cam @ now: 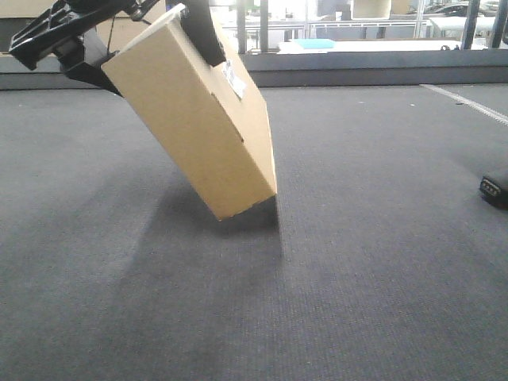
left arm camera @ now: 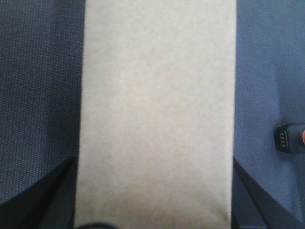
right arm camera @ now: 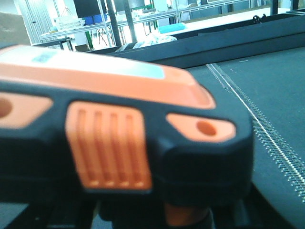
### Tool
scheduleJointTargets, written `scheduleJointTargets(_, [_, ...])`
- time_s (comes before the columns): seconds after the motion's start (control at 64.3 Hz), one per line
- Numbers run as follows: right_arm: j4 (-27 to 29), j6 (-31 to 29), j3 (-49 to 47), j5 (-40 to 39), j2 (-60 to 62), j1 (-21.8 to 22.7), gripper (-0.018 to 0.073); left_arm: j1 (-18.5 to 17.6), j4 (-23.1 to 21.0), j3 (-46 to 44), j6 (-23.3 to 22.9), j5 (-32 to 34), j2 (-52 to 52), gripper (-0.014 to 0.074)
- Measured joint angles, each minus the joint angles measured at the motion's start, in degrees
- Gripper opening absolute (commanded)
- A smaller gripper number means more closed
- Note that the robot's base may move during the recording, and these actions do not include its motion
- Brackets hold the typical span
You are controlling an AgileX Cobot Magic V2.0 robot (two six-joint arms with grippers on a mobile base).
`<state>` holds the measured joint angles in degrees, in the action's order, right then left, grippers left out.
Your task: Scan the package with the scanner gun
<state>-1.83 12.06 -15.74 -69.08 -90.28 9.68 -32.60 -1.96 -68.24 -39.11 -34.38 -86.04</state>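
Observation:
The package (cam: 198, 127) is a flat tan cardboard box with a small white label (cam: 235, 81) on its side. It hangs tilted, with its lower corner just at the dark mat. My left gripper (cam: 147, 44) is shut on its top end, with one black finger (cam: 205, 32) across the front. In the left wrist view the box (left arm camera: 157, 109) fills the middle between my fingers (left arm camera: 52, 200). The black and orange scanner gun (right arm camera: 128, 138) fills the right wrist view, and my right gripper (right arm camera: 157, 217) is closed round its handle. Its end shows low at the right edge (cam: 494, 190) and in the left wrist view (left arm camera: 286, 139).
The dark grey mat (cam: 357, 278) covers the table. A raised dark rail (cam: 357, 71) runs along its far edge, with shelving and a white bench behind it. A white stitched line (right arm camera: 257, 129) runs along the mat at the right.

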Motion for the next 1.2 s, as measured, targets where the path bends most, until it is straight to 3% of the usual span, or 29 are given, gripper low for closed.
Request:
scheduleJointTargets(0.14, [0.0, 0.0, 1.86, -1.16, 0.75, 0.09, 0.0445, 0.0, 0.0, 0.0, 0.0, 0.0, 0.0, -0.0111])
scheduleJointTargets(0.202, [-0.26, 0.0, 2.24, -1.02, 0.97, 0.09, 0.047, 0.0, 0.0, 0.0, 0.0, 0.0, 0.0, -0.0111])
scheduleJointTargets(1.197, [-1.78, 0.0, 2.47, 0.14, 1.79, 0.09, 0.0468, 0.0, 0.26, 0.0, 0.0, 0.0, 0.0, -0.0111])
